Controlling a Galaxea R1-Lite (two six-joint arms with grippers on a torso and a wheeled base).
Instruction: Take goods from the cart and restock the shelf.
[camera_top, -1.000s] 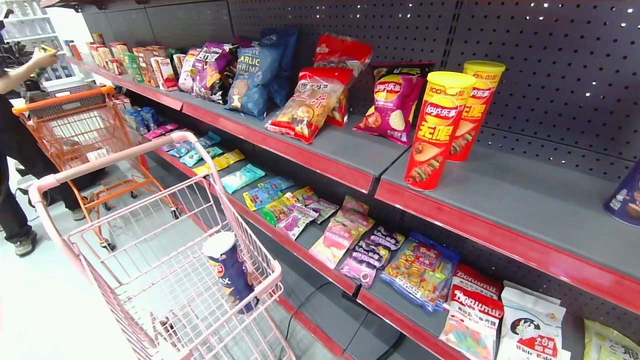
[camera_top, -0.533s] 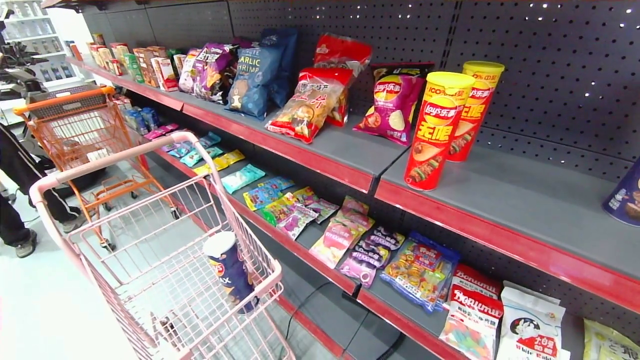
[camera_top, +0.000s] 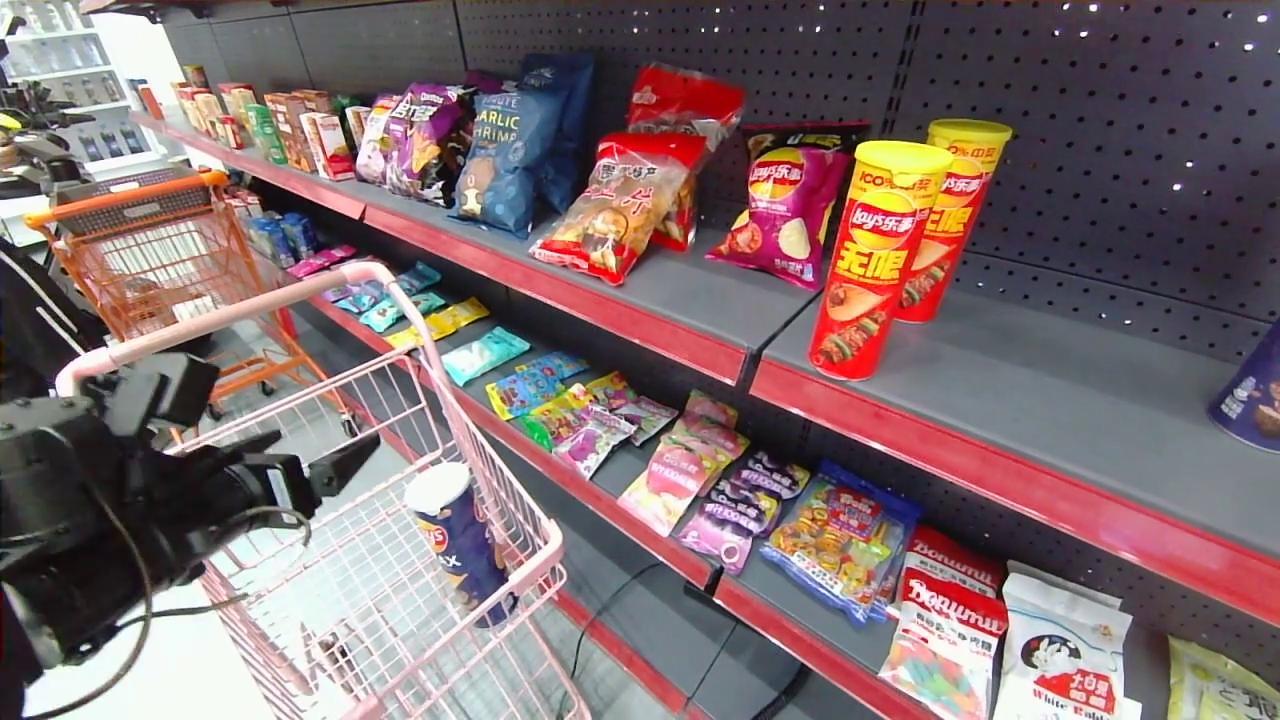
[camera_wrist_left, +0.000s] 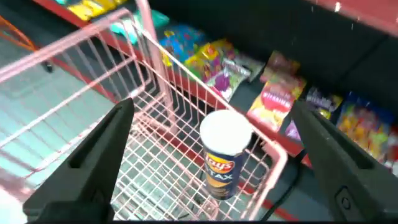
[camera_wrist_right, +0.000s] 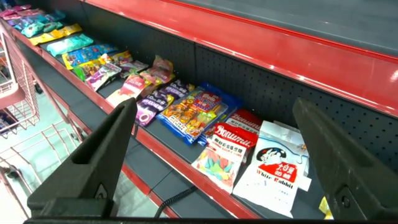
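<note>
Standing upright against the right-hand wall of the pink cart (camera_top: 250, 305) is one blue chip can (camera_top: 460, 545) with a white lid. My left claw (camera_top: 325, 442) hangs above the cart basket, just left of the can, its two fingers spread wide and gripping nothing. My right claw (camera_wrist_right: 216, 102) is equally wide apart and empty, facing the lower shelf (camera_wrist_right: 149, 165) of candy bags. On the upper shelf (camera_top: 1000, 400), to the right, stand two red-and-yellow chip cans (camera_top: 875, 260), one just behind the other. One dark blue can (camera_top: 1250, 390) sits at the far right edge. One orange cart (camera_top: 150, 240) stands far left.
</note>
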